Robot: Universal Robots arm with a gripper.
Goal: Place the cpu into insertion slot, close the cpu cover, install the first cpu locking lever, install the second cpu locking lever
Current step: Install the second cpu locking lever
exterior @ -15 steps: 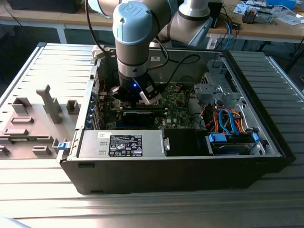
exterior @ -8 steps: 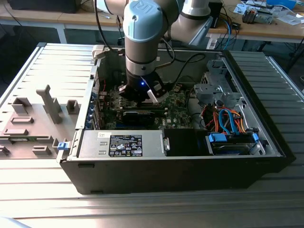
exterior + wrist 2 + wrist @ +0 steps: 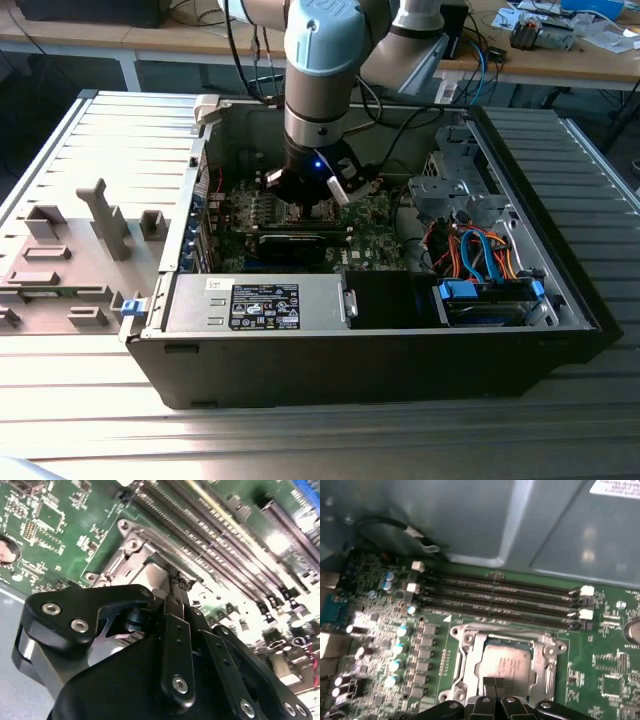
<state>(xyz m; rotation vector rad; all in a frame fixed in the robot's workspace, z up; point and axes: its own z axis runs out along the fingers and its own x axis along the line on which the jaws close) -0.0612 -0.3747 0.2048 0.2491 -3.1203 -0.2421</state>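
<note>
In the first wrist view the cpu (image 3: 511, 661) lies silver face up in the insertion slot (image 3: 548, 674) on the green board. The silver cpu cover (image 3: 470, 652) lies flat around it as a frame. My gripper (image 3: 495, 683) hangs just above the cpu's near edge, its two dark fingertips (image 3: 489, 683) pressed together with nothing between them. In the second wrist view the gripper (image 3: 177, 584) points down at the same silver socket (image 3: 131, 565). In the exterior view the gripper (image 3: 313, 200) reaches deep into the open computer case over the motherboard.
Several long memory slots (image 3: 495, 597) run right beside the socket. Rows of capacitors (image 3: 395, 650) stand on its other side. The grey case wall (image 3: 470, 520) rises behind. A power supply box (image 3: 255, 302) and a drive bay with blue and orange cables (image 3: 480, 265) crowd the case.
</note>
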